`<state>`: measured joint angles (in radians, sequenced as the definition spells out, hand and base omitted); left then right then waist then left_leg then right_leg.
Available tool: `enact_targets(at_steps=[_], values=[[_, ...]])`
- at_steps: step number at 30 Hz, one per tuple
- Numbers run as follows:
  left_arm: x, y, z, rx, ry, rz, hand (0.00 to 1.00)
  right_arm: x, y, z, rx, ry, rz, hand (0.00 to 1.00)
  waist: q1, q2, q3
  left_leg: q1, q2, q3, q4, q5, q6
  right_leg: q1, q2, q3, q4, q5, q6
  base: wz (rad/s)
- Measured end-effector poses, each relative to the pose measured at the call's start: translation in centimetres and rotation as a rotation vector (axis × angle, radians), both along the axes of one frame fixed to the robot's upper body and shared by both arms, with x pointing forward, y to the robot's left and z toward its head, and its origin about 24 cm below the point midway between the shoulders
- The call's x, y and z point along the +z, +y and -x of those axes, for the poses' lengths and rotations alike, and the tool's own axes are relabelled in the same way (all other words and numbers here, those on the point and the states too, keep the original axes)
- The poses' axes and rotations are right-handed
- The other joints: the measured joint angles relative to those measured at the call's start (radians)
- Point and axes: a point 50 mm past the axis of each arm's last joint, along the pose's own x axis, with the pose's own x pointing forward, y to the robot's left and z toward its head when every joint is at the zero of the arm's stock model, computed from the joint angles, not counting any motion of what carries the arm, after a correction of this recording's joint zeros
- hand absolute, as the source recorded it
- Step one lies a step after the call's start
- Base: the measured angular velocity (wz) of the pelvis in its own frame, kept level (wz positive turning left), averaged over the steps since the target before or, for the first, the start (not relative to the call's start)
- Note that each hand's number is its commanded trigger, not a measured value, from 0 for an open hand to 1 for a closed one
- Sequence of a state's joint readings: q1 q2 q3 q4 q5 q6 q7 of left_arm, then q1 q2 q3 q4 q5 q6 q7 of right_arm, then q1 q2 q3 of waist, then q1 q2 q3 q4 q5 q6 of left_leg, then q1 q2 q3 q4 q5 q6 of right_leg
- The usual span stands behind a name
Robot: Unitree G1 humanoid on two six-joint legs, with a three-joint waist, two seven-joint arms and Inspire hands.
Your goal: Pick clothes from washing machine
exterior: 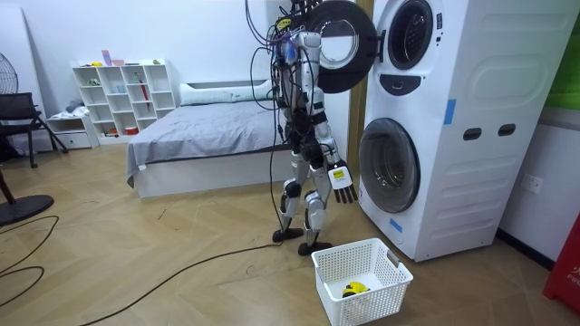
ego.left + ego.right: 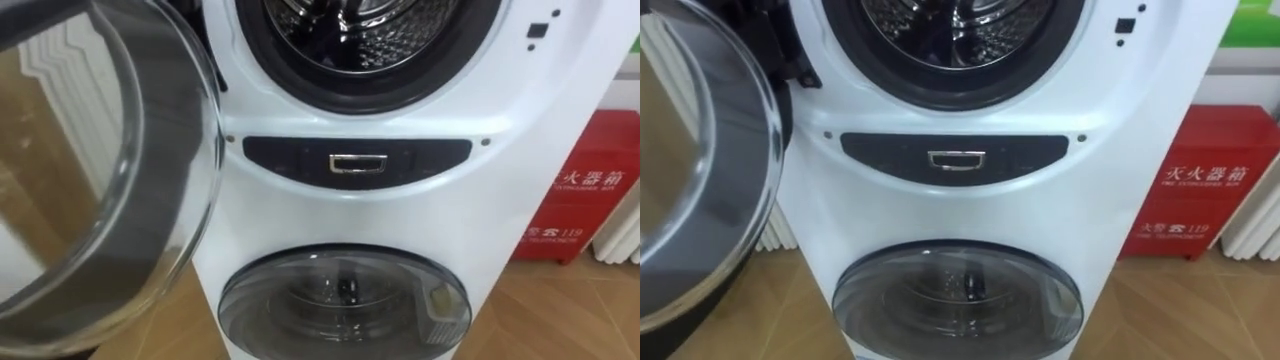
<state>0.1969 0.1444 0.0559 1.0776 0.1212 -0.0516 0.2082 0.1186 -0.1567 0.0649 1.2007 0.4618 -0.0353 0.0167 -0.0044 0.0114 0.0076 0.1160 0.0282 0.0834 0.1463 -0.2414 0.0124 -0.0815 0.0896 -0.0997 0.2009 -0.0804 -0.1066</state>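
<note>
- Standing close before the washer (image 1: 453, 127); its upper door (image 2: 100, 170) is wide open on my left.
- My right hand (image 1: 340, 177) hangs beside my hip, fingers straight and relaxed, holding nothing.
- The part of the upper drum (image 2: 340, 20) that I can see is bare metal. No clothes show there, but the deeper part is hidden from me.
- The lower door (image 2: 345, 300) is closed.
- The basket (image 1: 381, 303) sits on the floor near my feet, just beside the washer. One yellow thing (image 1: 353, 289) lies in it, maybe a cloth, but too small to tell.
- I judge that the opening of the door is done. What is left is to reach into the drum, take any clothes there and drop them in the basket.
</note>
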Motion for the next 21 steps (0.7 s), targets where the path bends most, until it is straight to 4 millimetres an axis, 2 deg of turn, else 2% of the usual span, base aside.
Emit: enact_targets(at_steps=[3, 6, 7, 8, 10, 13, 14, 15, 17, 18, 19, 20, 21], values=[[0.0, 0.0, -0.1, 0.009, -0.004, 0.003, 0.0, 0.0, 0.1, 0.0, 0.014, -0.002, -0.013, 0.0, 0.001, -0.004, 0.0013, 0.004, 0.004, 0.02, 0.007, 0.0, 0.0, 0.001, 0.004, 0.006, -0.001, -0.003, -0.003, -0.11], [0.0, 0.2, 0.5, 0.015, 0.01, -0.002, 0.0, 0.0, 0.2, 0.1, 0.074, 0.005, -0.018, 0.0, 0.007, -0.018, 0.0023, 0.004, 0.004, 0.029, 0.042, -0.004, -0.007, 0.008, 0.004, 0.018, 0.003, -0.019, -0.006, -0.1], [0.0, 0.2, 0.6, 0.018, 0.012, -0.003, 0.0, 0.0, 0.2, 0.1, 0.083, 0.006, -0.019, 0.0, 0.009, -0.014, 0.0038, 0.004, 0.006, 0.035, 0.055, -0.008, -0.014, 0.007, 0.006, 0.022, 0.006, -0.025, -0.008, -0.19], [0.0, 0.3, 0.6, 0.013, 0.012, -0.006, 0.0, 0.0, 0.3, 0.0, 0.106, 0.007, -0.022, 0.0, 0.009, -0.017, 0.0015, -0.004, 0.013, 0.048, 0.091, -0.022, -0.026, 0.001, 0.01, 0.027, 0.015, -0.031, -0.012, -0.23], [0.0, 0.4, 0.8, 0.022, 0.016, -0.007, 0.0, 0.0, 0.3, -0.4, 0.144, 0.005, -0.014, 0.0, 0.01, -0.025, 0.0001, -0.06, 0.03, 0.047, 0.226, -0.053, -0.041, -0.021, 0.012, 0.03, 0.066, -0.056, -0.026, -0.2], [0.0, 0.1, 0.3, 0.017, 0.012, 0.006, 0.0, 0.1, 0.0, -0.5, 0.168, 0.007, -0.001, 0.0, 0.007, -0.023, 0.0002, -0.127, 0.041, 0.014, 0.376, -0.057, -0.047, -0.024, 0.014, 0.031, 0.08, -0.061, -0.036, -0.05], [0.0, -0.2, -0.2, 0.002, 0.002, 0.019, 0.0, 0.2, -0.2, -0.7, 0.171, 0.005, 0.008, 0.0, 0.004, -0.016, -0.0003, -0.148, 0.053, -0.006, 0.448, -0.064, -0.057, -0.023, 0.021, 0.029, 0.083, -0.063, -0.043, -0.1], [-0.1, -0.5, -0.7, -0.011, -0.008, 0.036, 0.0, 0.3, -0.6, -0.8, 0.171, 0.005, 0.018, 0.0, -0.003, -0.003, 0.0037, -0.153, 0.077, -0.007, 0.539, -0.064, -0.066, -0.026, 0.033, 0.027, 0.097, -0.068, -0.052, -0.05], [0.0, -0.8, -2.0, -0.025, -0.035, 0.056, 0.0, 0.4, -1.0, -1.0, 0.166, -0.009, 0.033, 0.0, -0.031, 0.021, 0.0038, -0.122, 0.098, -0.033, 0.607, -0.065, -0.074, -0.041, 0.041, 0.008, 0.118, -0.074, -0.058, 0.19], [0.3, -0.9, -3.6, -0.04, -0.074, 0.056, 0.0, 0.5, -1.2, -1.1, 0.165, -0.016, 0.041, 0.0, -0.041, 0.03, 0.0013, -0.093, 0.097, -0.05, 0.604, -0.073, -0.09, -0.059, 0.041, 0.001, 0.128, -0.072, -0.058, 0.27], [0.5, -0.9, -4.4, -0.044, -0.099, 0.057, 0.0, 0.5, -1.3, -1.1, 0.164, -0.017, 0.045, 0.0, -0.045, 0.033, 0.0, -0.076, 0.097, -0.06, 0.586, -0.075, -0.093, -0.07, 0.041, -0.007, 0.129, -0.069, -0.058, 0.24], [0.8, -1.1, -5.7, -0.063, -0.134, 0.06, 0.0, 0.5, -1.3, -1.1, 0.163, -0.016, 0.051, 0.0, -0.046, 0.039, -0.0004, -0.034, 0.098, -0.068, 0.521, -0.077, -0.095, -0.093, 0.041, -0.02, 0.133, -0.061, -0.059, 0.33], [1.2, -1.4, -7.3, -0.086, -0.172, 0.062, 0.0, 0.5, -1.4, -1.1, 0.154, -0.015, 0.056, 0.0, -0.057, 0.048, 0.0003, 0.002, 0.098, -0.083, 0.457, -0.085, -0.108, -0.118, 0.04, -0.041, 0.139, -0.053, -0.059, 0.39]])
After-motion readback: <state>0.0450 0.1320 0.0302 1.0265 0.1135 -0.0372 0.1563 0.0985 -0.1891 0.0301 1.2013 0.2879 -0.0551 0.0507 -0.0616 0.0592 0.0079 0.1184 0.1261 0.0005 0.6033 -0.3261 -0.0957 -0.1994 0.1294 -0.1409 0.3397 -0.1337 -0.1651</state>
